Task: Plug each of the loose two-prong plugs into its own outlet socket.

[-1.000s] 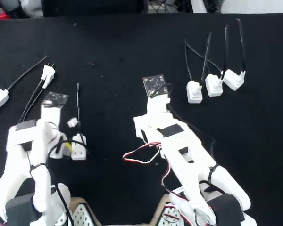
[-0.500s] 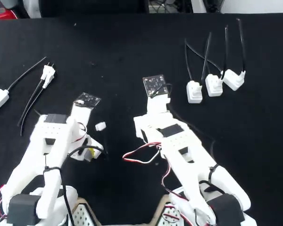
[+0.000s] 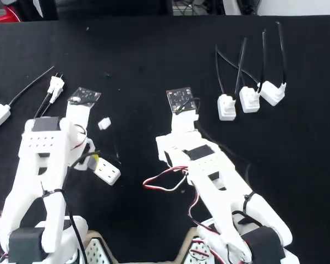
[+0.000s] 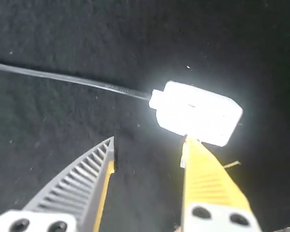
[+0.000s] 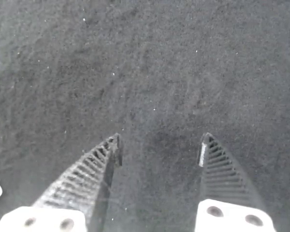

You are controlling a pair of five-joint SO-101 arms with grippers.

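White and rectangular, a plastic block (image 4: 195, 113) on a thin black cord (image 4: 67, 79) lies on the black cloth surface (image 4: 63, 29) just ahead of the left pincer (image 4: 149, 141), its edge at the tip of the yellow finger (image 4: 203, 179). The jaws are spread. The right pincer (image 5: 161, 140) is spread as well, above the cloth. Farther beyond the left pincer lies a loose white two-prong plug (image 3: 56, 85). Well beyond the right pincer, three white outlet sockets (image 3: 249, 99) stand in a row, each with a cord.
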